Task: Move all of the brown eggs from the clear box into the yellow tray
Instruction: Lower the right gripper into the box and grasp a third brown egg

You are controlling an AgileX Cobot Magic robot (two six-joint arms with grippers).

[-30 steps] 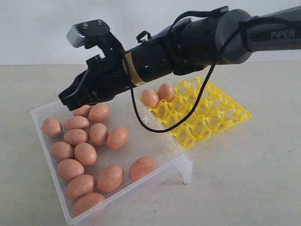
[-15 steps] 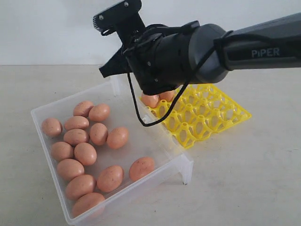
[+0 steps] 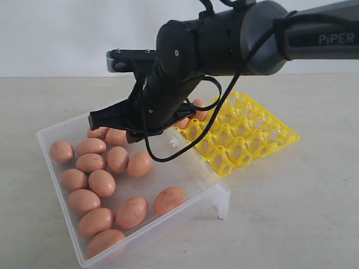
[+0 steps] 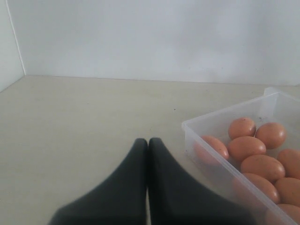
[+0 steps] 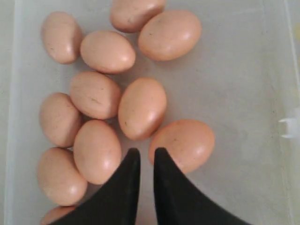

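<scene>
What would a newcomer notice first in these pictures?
The big black arm reaching in from the right of the exterior view dominates. Its hand is poised over the heap of brown eggs in the clear box, fingers barely parted and empty. Just right of the box, the bright yellow tray stands out, with nearly all its cups vacant.
</scene>
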